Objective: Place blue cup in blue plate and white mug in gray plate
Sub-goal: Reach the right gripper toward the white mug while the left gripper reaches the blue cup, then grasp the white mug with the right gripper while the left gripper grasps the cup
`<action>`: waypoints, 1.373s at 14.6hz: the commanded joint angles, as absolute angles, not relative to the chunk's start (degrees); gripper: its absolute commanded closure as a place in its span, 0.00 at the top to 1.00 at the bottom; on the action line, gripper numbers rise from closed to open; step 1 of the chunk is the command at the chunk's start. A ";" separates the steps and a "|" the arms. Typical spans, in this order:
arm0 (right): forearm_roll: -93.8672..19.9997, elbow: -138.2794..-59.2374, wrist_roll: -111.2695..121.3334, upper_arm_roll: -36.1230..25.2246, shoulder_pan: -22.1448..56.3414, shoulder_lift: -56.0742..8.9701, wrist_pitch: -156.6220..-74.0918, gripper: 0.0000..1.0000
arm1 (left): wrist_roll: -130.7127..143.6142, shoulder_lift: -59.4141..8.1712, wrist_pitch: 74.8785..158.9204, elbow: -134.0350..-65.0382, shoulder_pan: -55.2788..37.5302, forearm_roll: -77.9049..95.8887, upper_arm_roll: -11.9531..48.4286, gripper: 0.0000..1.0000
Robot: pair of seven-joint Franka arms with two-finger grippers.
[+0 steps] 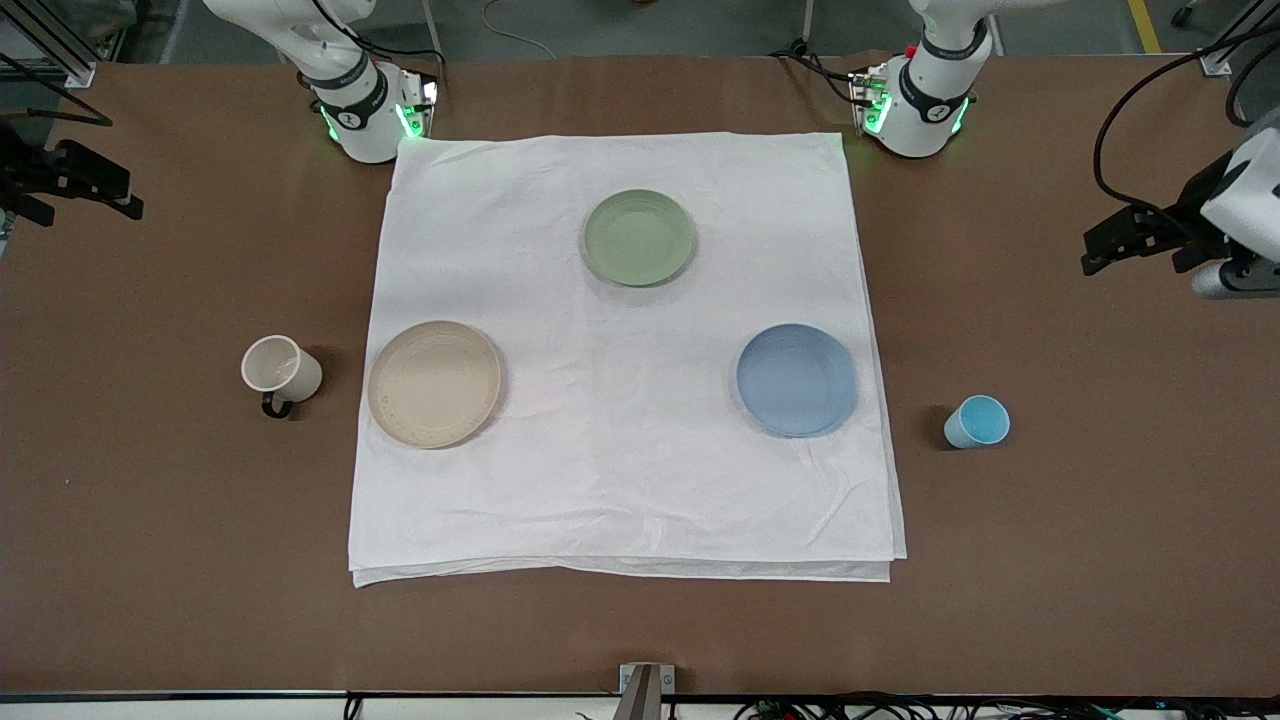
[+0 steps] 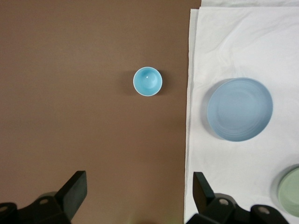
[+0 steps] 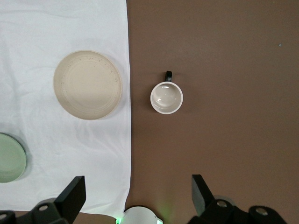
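Both arms are moving high with fingers apart, left gripper [image 2: 135,198] over bare table near the blue cup [image 2: 147,81], light and rim-graspable; right gripper [image 3: 135,198] near the white mug [image 3: 166,97], heavier, slippery.

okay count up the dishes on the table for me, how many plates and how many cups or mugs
Plates: 3: the gray plate, the blue plate, a green plate.
Cups and mugs: 2: the blue cup, the white mug.
Total: 5.

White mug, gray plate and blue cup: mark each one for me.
white mug [image 1: 276,366], front view, on its rim.
gray plate [image 1: 434,383], front view, on its center.
blue cup [image 2: 147,81], left wrist view, on its inside bottom.
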State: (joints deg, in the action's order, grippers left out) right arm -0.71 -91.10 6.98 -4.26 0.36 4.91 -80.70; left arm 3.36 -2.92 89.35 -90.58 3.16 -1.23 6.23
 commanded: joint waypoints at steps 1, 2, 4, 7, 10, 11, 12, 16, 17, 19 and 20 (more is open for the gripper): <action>0.26 -91.32 6.68 -3.78 -1.23 0.82 -84.26 1.00 | 3.86 -5.36 97.17 -95.68 3.16 -2.46 6.07 1.00; -0.08 -91.41 7.11 -3.78 -2.27 -2.17 -89.51 1.00 | 3.95 -5.36 102.17 -99.37 3.86 -2.46 6.06 1.00; 0.35 -91.23 7.21 -3.78 -2.81 -10.51 -95.95 1.00 | 3.87 -6.41 112.36 -106.58 4.66 -2.55 6.06 1.00; -0.44 -92.10 7.12 -3.87 -5.09 -19.84 -105.88 1.00 | 3.96 -10.71 121.00 -110.30 5.79 -2.55 6.06 0.97; -1.84 -98.40 6.33 -3.78 -4.92 -23.90 -116.23 1.00 | 3.87 -15.63 126.02 -110.83 6.42 -2.55 6.07 0.89; -3.15 -102.35 6.33 -3.78 -4.83 -23.82 -120.54 1.00 | 3.87 -17.12 127.60 -110.83 6.59 -2.55 6.06 0.87; -4.38 -105.44 6.33 -3.78 -5.01 -23.73 -123.72 1.00 | 3.87 -18.44 128.75 -110.92 7.20 -2.55 6.06 0.85; -5.27 -115.03 6.33 -3.78 -5.01 -23.12 -132.00 0.97 | 3.87 -23.46 133.41 -110.83 7.73 -2.46 6.06 0.76; -5.27 -116.01 6.33 -3.78 -5.01 -22.94 -132.27 0.92 | 3.95 -24.25 134.20 -110.83 7.73 -2.46 6.06 0.72; -5.27 -116.89 6.33 -3.78 -5.01 -22.94 -132.19 0.72 | 4.57 -26.01 134.99 -110.74 7.65 -2.46 6.06 0.62; -5.27 -117.16 6.33 -3.78 -5.01 -22.94 -131.93 0.57 | 4.92 -26.62 135.35 -110.74 7.65 -2.46 6.06 0.49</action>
State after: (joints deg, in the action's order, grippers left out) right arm -4.49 -113.82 6.91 -4.29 -4.61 -25.97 -131.54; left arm 3.57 -25.52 134.29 -111.10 7.62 -1.34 5.94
